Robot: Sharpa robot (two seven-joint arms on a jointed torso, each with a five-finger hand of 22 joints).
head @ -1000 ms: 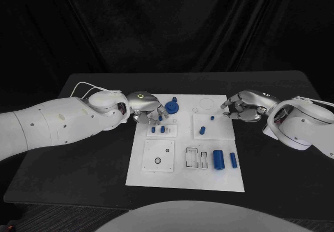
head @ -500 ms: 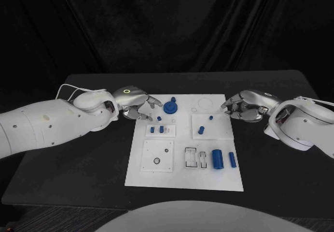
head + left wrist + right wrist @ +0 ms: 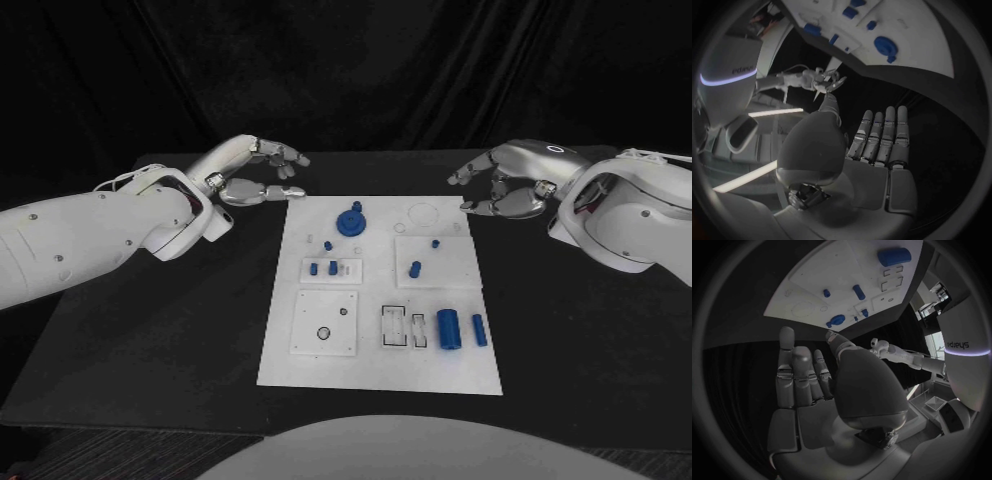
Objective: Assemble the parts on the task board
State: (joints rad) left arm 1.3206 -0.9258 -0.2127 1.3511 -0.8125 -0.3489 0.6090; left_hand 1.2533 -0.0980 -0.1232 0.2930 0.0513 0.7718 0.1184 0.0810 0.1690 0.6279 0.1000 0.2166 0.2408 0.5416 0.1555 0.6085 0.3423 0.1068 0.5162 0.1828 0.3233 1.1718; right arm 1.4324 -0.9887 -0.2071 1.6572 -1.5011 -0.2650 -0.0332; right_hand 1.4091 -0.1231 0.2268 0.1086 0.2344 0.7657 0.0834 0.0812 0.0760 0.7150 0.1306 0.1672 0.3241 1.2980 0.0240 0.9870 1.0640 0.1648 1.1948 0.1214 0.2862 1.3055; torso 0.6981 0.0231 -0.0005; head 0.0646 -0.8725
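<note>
The black counter (image 3: 159, 330) carries the white task board (image 3: 382, 375) in its middle, and both hands hang off the board's far corners, over bare counter. The left hand (image 3: 257, 172) hovers beyond the board's far left corner, holding nothing, its fingers (image 3: 879, 135) laid out nearly straight and side by side in the left wrist view. The right hand (image 3: 508, 182) hovers beyond the far right corner, also holding nothing, its fingers (image 3: 801, 375) loosely extended with the thumb apart. The step in hand looks like a pause between placements, so the sound course is to choose one loose part, bring the nearer hand down over it from above with fingers apart, and close only once the part sits squarely between thumb and fingertip. The best candidates are the large blue cylinder (image 3: 450, 328) and the slimmer blue cylinder (image 3: 479, 329), lying side by side near the board's right edge, well apart from both hands and closer to the right one. The round blue knob (image 3: 351, 220) stands at the far middle of the board, between the two hands and touching neither. Small blue pegs (image 3: 332, 268) sit further in, and the blue peg (image 3: 415, 268) lies just right of them.
</note>
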